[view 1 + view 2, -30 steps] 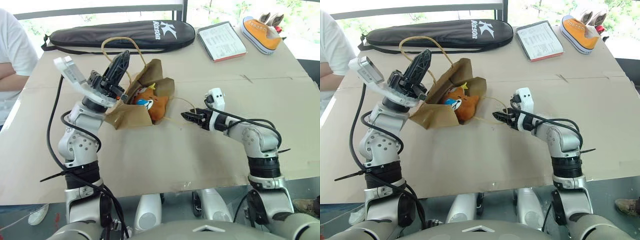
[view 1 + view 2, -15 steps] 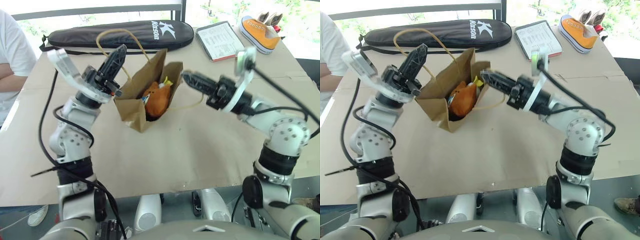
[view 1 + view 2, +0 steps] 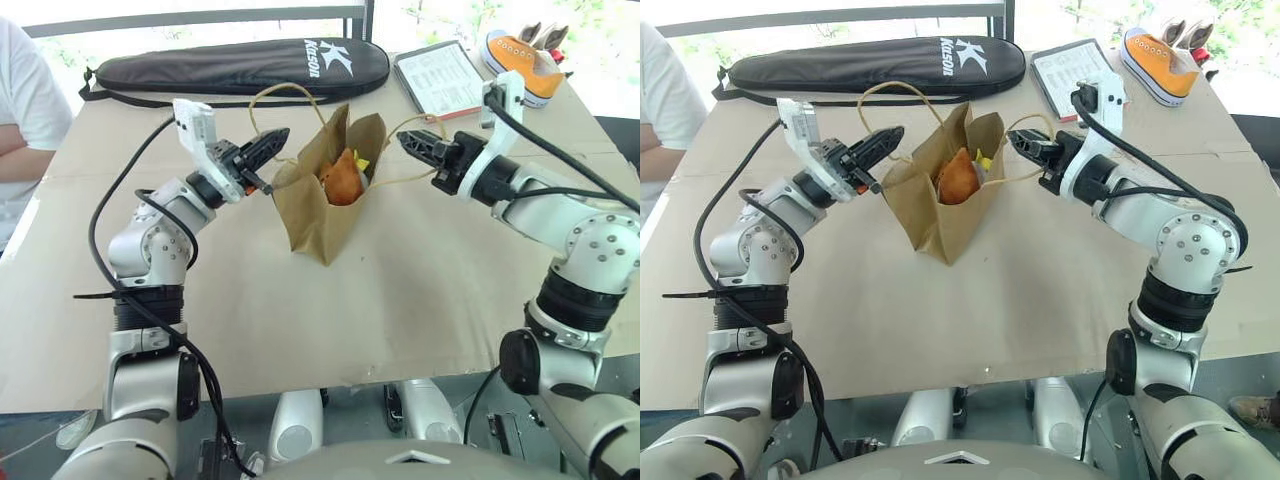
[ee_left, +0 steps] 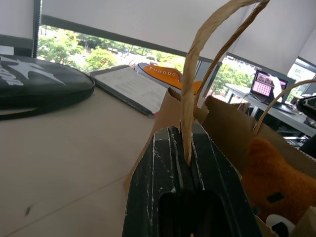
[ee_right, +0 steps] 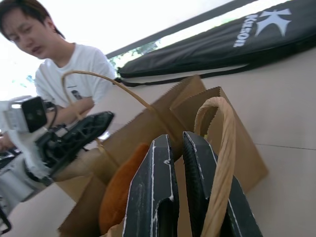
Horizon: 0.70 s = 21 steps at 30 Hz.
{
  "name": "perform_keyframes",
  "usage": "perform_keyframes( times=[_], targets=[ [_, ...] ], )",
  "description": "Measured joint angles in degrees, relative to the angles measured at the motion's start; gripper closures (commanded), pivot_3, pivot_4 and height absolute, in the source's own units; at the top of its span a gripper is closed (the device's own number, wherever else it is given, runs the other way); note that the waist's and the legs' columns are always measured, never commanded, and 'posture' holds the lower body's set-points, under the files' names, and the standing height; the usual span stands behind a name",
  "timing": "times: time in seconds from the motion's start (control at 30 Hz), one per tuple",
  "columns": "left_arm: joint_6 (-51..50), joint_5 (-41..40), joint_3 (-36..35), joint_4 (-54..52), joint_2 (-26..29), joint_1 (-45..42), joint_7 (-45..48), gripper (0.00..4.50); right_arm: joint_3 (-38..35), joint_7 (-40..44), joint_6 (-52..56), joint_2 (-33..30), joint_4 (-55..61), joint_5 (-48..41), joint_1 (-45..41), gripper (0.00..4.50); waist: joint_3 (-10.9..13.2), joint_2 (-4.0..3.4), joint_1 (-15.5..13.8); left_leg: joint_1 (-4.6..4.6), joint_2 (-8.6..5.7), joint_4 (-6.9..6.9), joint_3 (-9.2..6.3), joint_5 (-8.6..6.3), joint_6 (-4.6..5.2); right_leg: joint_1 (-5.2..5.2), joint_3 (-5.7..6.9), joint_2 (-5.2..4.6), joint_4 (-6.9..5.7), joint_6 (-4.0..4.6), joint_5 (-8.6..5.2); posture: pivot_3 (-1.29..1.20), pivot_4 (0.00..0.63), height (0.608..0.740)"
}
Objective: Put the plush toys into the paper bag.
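Step in hand, as judged: the closing stage, with the loaded bag held upright by both handles.

The small brown kraft paper bag (image 3: 322, 205) stands between the two grippers on the tan cardboard-covered table (image 3: 400, 300). Its long axis runs near vertical with a slight tilt, the mouth pointing up and the base toward the table (whether the base bears on the surface or hangs just clear cannot be told).

The left gripper (image 3: 272, 143) has its two black fingers closed on one twisted paper loop handle (image 4: 197, 64); in the left wrist view the loop rises from between the pressed fingers. The right gripper (image 3: 412, 143) is closed at the other loop handle (image 5: 222, 143), which runs along one finger in the right wrist view; a firm pinch there cannot be confirmed.

The brown-orange plush bear head (image 3: 343, 178) sits inside the bag mouth, between the two grippers. A yellow part (image 3: 359, 163) of the white plush chicken shows just beside it, on the right gripper's side.

Next move, as judged: lower the bag level until the base seats, then release both handles together; an uneven release may tip it.
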State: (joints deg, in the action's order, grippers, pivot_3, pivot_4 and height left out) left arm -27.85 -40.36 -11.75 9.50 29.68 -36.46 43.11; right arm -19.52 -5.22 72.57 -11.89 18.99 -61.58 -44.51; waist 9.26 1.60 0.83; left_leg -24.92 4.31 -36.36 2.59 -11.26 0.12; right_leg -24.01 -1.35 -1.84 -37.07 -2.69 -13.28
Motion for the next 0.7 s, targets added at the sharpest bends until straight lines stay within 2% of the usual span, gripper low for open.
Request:
perform_keyframes(
  times=[0.13, 0.37, 0.43, 0.57, 0.67, 0.7],
  targets=[
    [0.4, 0.3, -1.2, 2.7, 0.0, -3.5, 1.1, 4.5, -3.3, -3.0, -1.8, 0.4, -0.9, -6.9, -5.2, 4.35, 0.0, 0.01, 0.1, 0.01, 0.01, 0.03, -0.02, 0.0, 0.0, 0.01, 0.01, 0.02, 0.01, -0.01, 0.0, 0.0, 0.15, 0.74],
    [1.0, 2.1, -2.8, 7.0, 1.3, -4.5, 1.2, 4.5, -4.1, -4.2, -3.0, -5.3, -3.1, -15.7, -4.2, 4.35, 0.0, 0.02, 0.1, -0.03, 0.01, 0.06, 0.0, -0.01, 0.01, 0.0, 0.01, 0.0, 0.07, -0.01, 0.0, 0.0, 0.15, 0.74],
    [1.0, 2.0, -3.5, 6.5, 1.0, -4.4, 1.2, 4.5, -2.8, -4.2, -3.1, -6.8, -3.1, -16.1, -3.6, 4.35, 0.0, 0.02, 0.1, -0.03, 0.01, 0.05, 0.0, -0.01, 0.01, 0.0, 0.0, -0.01, 0.07, -0.01, 0.0, 0.0, 0.15, 0.74],
    [0.9, 2.2, -3.2, 5.1, -0.4, -4.3, 0.9, 4.5, 4.1, -2.6, -3.4, -8.8, -2.8, -10.6, 1.5, 4.35, 0.0, 0.03, 0.0, -0.03, 0.01, 0.05, 0.01, 0.0, 0.01, 0.01, -0.01, -0.01, 0.07, -0.01, 0.0, 0.0, 0.15, 0.74],
    [1.5, 3.6, -2.0, 4.2, 0.1, -3.6, 2.2, 4.5, 7.7, 1.2, -5.0, -10.9, -2.5, -6.8, 3.1, 3.54, 0.0, 0.03, 0.1, -0.03, 0.0, 0.05, 0.03, -0.01, 0.01, -0.01, -0.03, 0.0, 0.09, -0.01, 0.0, 0.0, 0.15, 0.74],
    [1.6, 3.5, -1.8, 3.3, 0.2, -2.8, 3.2, 4.5, 8.1, 2.7, -5.7, -11.7, -2.0, -5.7, 3.4, 3.09, 0.0, 0.02, 0.1, -0.03, 0.0, 0.06, 0.04, -0.01, 0.01, -0.01, -0.04, 0.0, 0.1, -0.01, 0.0, 0.0, 0.15, 0.74]
  ],
)
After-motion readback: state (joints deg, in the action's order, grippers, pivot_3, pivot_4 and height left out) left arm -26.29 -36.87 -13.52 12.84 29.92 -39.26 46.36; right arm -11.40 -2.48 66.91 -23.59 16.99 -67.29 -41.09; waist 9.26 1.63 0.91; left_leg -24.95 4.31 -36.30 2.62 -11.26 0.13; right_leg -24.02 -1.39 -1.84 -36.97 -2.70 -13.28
